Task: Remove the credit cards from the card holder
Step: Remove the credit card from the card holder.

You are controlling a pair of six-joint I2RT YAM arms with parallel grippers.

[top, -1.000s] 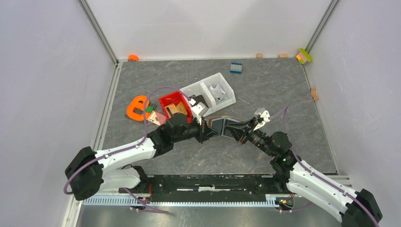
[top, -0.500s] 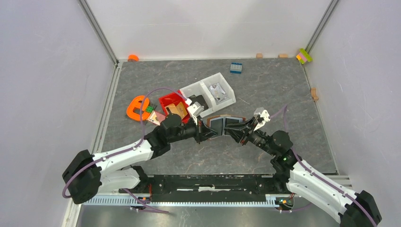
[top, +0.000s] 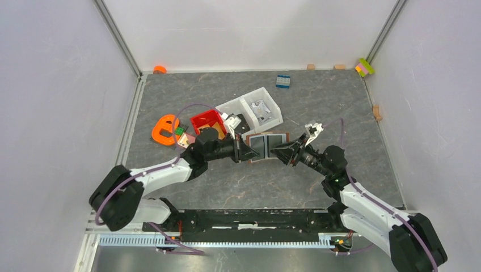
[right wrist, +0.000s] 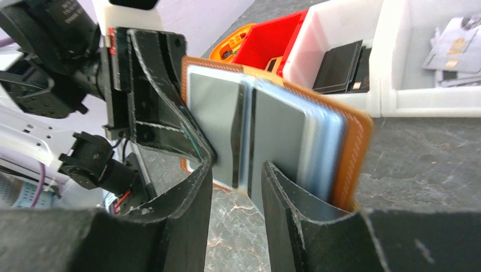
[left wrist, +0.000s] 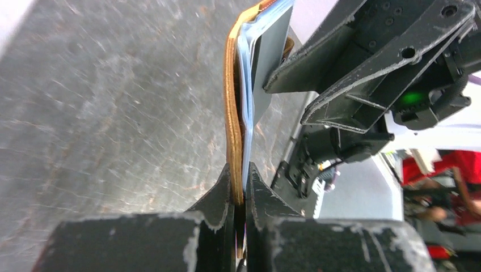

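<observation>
The brown card holder (top: 266,146) hangs open like a book between my two grippers, above the table. My left gripper (left wrist: 240,190) is shut on its left edge, where the tan leather (left wrist: 231,113) and a pale blue credit card (left wrist: 245,85) show edge-on. In the right wrist view the holder (right wrist: 354,147) shows two grey pockets, with pale blue card edges (right wrist: 326,153) in the right one. My right gripper (right wrist: 237,190) is open at the holder's lower middle, its jaws apart with table showing between them. From above, the left gripper (top: 245,151) and right gripper (top: 282,151) face each other.
A red bin (top: 207,120) and a white two-part bin (top: 255,107) stand just behind the holder. A black wallet-like item (right wrist: 337,65) lies in the white bin. An orange ring-shaped object (top: 164,129) is to the left and a blue brick (top: 283,80) farther back.
Both grippers and the holder have stayed in about the same place. The holder now spreads flatter. My right gripper's jaws have opened wider.
</observation>
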